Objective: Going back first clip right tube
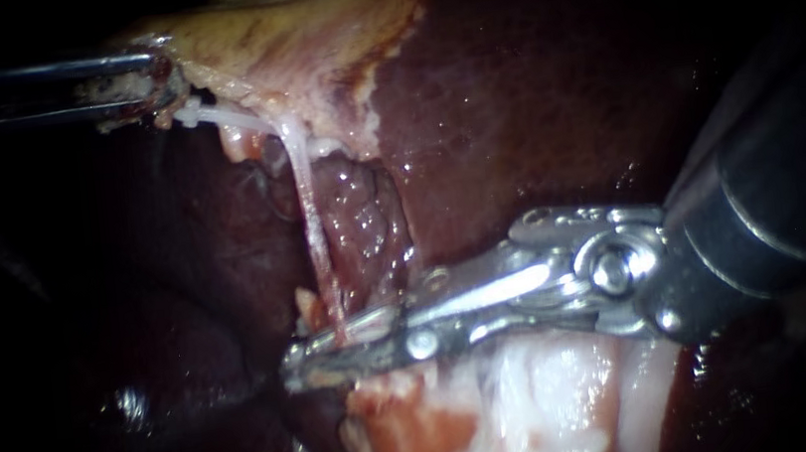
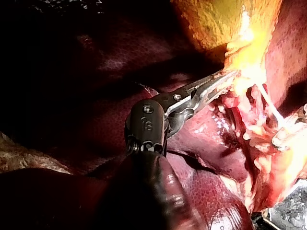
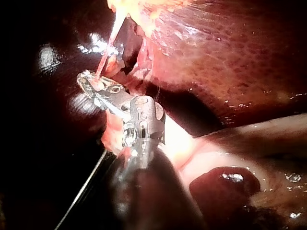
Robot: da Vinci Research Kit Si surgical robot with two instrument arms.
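Note:
A pale thin tube [image 1: 305, 196] runs from the gallbladder's [image 1: 283, 39] lower edge down over raw tissue. My right instrument [image 1: 336, 348] comes in from the right, its long metal jaws lying together across the tube's lower end, shut on it. In the right wrist view the tube [image 3: 108, 48] drops into the jaw tips of the right instrument [image 3: 93, 82]. I see a white clip on the tube. My left instrument [image 1: 164, 93] at upper left is shut on the gallbladder's edge. The left wrist view shows the left instrument [image 2: 225, 76] closed on brightly lit yellow gallbladder tissue [image 2: 216, 24].
Dark red liver [image 1: 529, 93] fills the upper right and the left. Whitish-pink fatty tissue [image 1: 541, 401] lies under the right instrument's jaws. A raw dissected bed [image 1: 362, 220] sits just right of the tube. Liver [image 3: 230, 48] lies ahead of the right instrument.

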